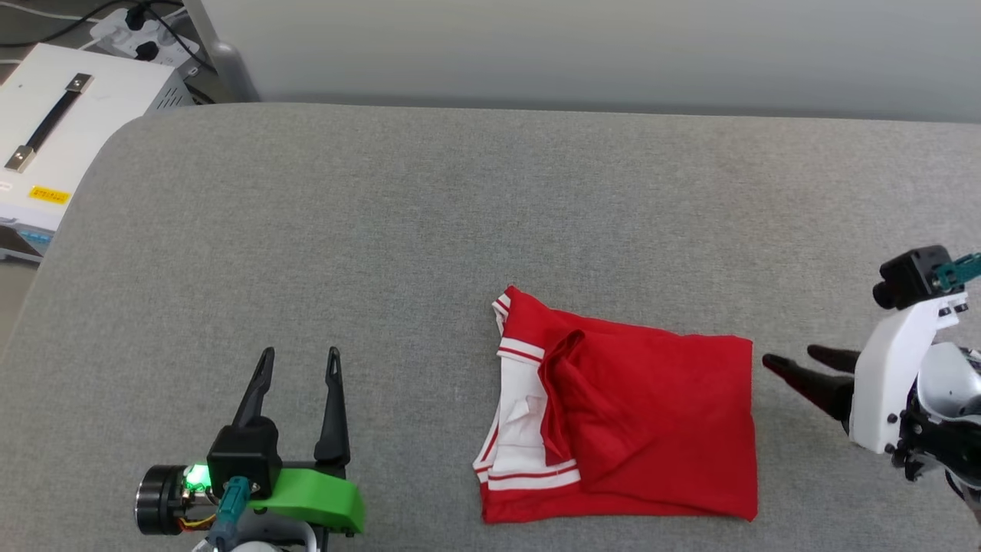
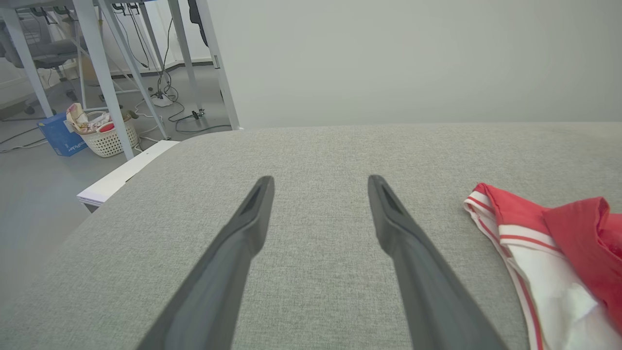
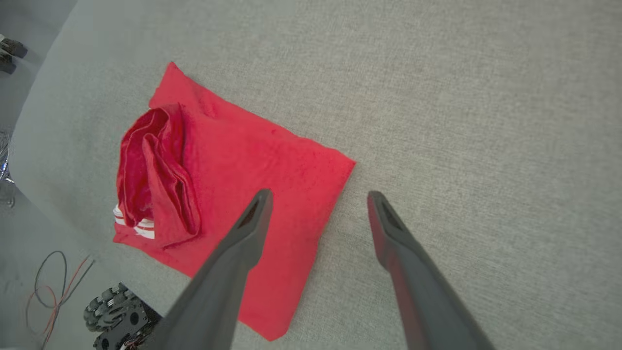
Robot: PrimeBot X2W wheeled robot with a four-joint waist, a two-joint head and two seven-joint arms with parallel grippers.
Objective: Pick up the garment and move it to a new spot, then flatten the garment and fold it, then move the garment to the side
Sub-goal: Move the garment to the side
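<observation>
Seemingly folded, the garment (image 1: 651,422) lay lower centre-right on the table (image 1: 383,230), left fingers (image 1: 334,406) and right fingers (image 1: 805,382) spread, empty; moving it aside likely needed a pinch through all layers.

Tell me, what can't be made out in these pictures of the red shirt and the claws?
- Head view: the garment is folded over itself, so its inner faces are hidden.
- Left wrist view: the right edge cuts off most of the garment.
- Head view: whether the right gripper touches the grey surface or hovers cannot be judged.
- Head view: the yellow label on the white box is too small to read.
</observation>
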